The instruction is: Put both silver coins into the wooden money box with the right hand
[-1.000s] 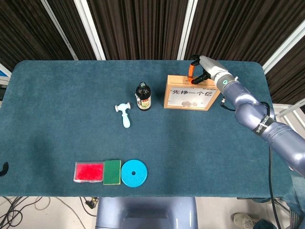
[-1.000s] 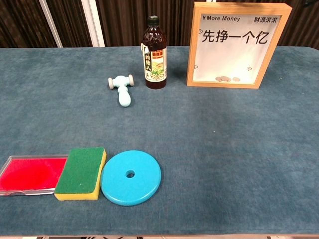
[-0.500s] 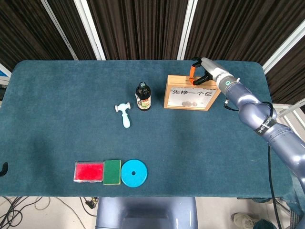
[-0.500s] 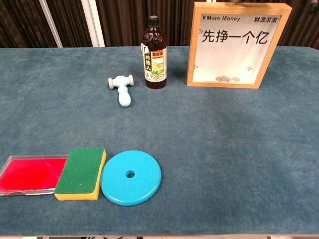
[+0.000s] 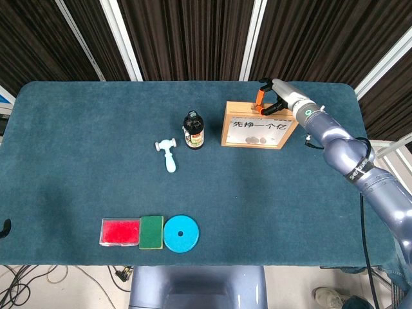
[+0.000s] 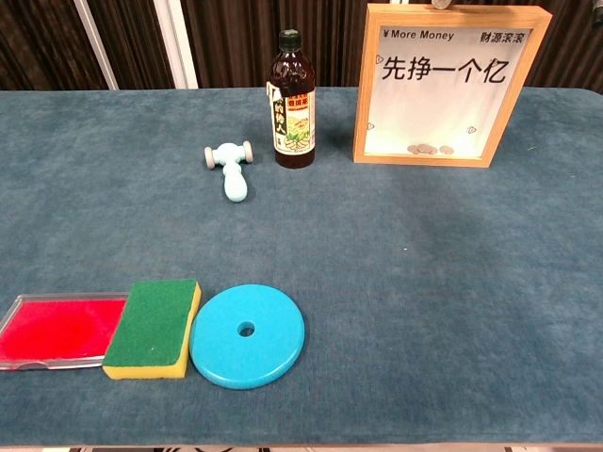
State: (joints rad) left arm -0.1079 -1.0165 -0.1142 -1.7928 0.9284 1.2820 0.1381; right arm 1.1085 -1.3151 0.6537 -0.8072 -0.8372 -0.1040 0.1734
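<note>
The wooden money box (image 5: 257, 132) (image 6: 450, 85) stands upright at the far right of the table, with silver coins (image 6: 429, 149) lying at its bottom behind the clear front. My right hand (image 5: 270, 100) hovers over the box's top edge, thumb and a finger curved together. In the chest view a small silver coin (image 6: 441, 4) shows right at that top edge, pinched by the hand; the hand itself is out of frame there. Only a dark curved sliver at the head view's left edge (image 5: 5, 226) may belong to my left hand.
A brown bottle (image 5: 193, 131) stands left of the box, and a pale blue toy hammer (image 5: 168, 154) lies further left. Near the front edge lie a red tray (image 5: 120, 232), a green sponge (image 5: 151, 232) and a blue disc (image 5: 181, 233).
My right hand has shifted slightly to the right along the box's top edge. The silver piece at the top edge now shows in the chest view.
</note>
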